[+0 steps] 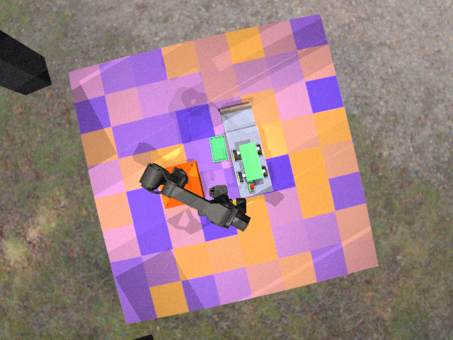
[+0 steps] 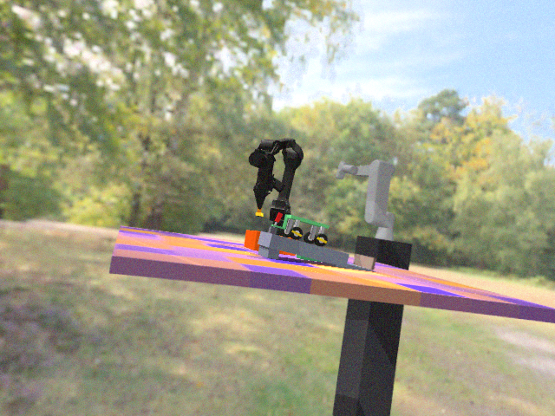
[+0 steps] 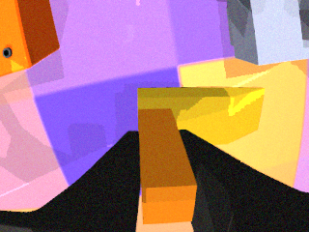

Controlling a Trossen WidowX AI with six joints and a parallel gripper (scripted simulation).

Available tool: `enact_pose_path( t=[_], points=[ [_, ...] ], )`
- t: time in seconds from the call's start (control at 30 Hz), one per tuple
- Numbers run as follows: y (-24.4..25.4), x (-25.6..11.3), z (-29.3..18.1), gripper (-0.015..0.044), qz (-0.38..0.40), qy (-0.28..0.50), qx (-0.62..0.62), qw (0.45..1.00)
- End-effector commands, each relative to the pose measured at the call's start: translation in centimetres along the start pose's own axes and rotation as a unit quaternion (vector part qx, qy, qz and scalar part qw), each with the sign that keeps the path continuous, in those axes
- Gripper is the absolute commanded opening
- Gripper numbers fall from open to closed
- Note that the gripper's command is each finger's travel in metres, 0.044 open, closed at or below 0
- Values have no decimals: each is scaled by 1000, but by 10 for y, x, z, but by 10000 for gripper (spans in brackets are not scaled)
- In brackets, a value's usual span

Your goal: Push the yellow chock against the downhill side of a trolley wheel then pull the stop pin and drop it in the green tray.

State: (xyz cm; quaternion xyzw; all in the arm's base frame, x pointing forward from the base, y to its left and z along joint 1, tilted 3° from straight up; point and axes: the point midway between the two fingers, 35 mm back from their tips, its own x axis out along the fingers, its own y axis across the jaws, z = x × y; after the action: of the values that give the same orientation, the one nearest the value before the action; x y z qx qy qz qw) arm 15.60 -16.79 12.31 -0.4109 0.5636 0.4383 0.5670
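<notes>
My gripper (image 2: 258,208) (image 3: 157,141) is shut on the orange handle of the yellow chock (image 2: 258,213) (image 3: 217,121). The chock hangs in the air beyond the uphill end of the ramp (image 1: 239,118) (image 2: 331,255) (image 3: 277,34); its black base is not visible. The green trolley (image 1: 251,161) (image 2: 307,220) stands on the ramp on black wheels, with no chock beside them. The red-headed stop pin (image 1: 251,187) (image 2: 278,218) stands upright in its holder at the trolley's uphill end. The green tray (image 1: 219,149) lies beside the ramp, empty in the top view.
An orange block (image 1: 196,171) (image 2: 251,239) (image 3: 39,34) sits under the arm's base, left of the ramp in the top view. A brown bar (image 1: 236,108) (image 2: 363,261) stands across the ramp's foot. A grey arm (image 2: 377,192) stands on a black pedestal in the background of the exterior view.
</notes>
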Motion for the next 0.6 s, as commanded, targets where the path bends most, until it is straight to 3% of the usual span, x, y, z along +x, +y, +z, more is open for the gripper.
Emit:
enact_pose_path(
  t=[0.0,0.57],
  points=[
    [0,-4,1,0,0,-2,-2,1000],
    [0,-4,1,0,1,-1,238,971]
  ],
)
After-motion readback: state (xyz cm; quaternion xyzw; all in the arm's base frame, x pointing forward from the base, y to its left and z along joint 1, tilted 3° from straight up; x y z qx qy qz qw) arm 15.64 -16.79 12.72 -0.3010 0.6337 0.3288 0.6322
